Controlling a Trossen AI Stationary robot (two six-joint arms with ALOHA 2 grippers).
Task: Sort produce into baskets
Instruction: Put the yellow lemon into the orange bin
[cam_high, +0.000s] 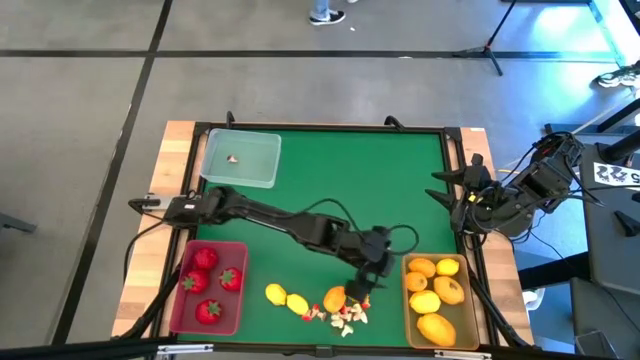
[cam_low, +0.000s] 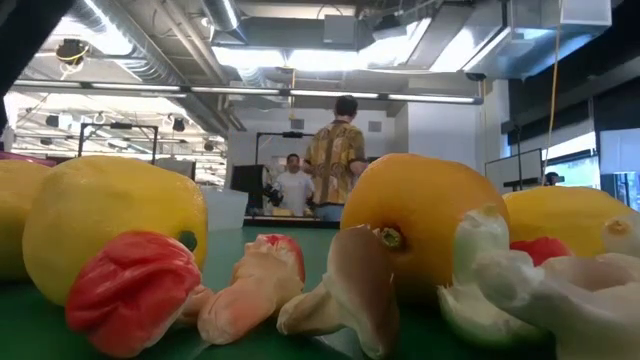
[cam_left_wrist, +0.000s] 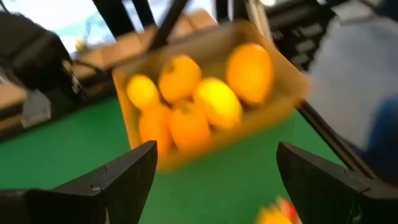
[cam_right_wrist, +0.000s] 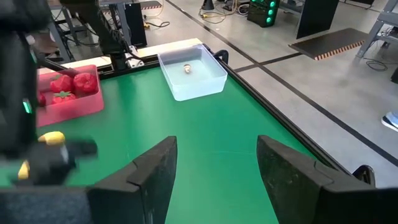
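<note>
My left gripper (cam_high: 362, 290) (cam_left_wrist: 216, 150) hangs open above the table's near edge, over an orange fruit (cam_high: 335, 298), and holds nothing. In its wrist view the tan basket (cam_left_wrist: 286, 93) shows with several yellow and orange fruits in it. Three yellow fruits (cam_high: 285, 297) and a heap of tiny white-and-red bits (cam_high: 346, 318) lie on the green mat (cam_high: 330, 180). The low view shows these up close: yellow fruits (cam_low: 110, 225), an orange one (cam_low: 430, 220) and bits (cam_low: 250, 285). The red basket (cam_high: 190, 310) holds four strawberries. The clear basket (cam_high: 262, 148) holds one small bit. My right gripper (cam_high: 445, 188) (cam_right_wrist: 217, 140) waits open at the table's right edge.
The tan basket (cam_high: 408, 300) stands at the near right corner, the red one at the near left, the clear one at the far left. Bare mat fills the middle and far right. Beyond the table two people (cam_low: 335, 165) stand in the room.
</note>
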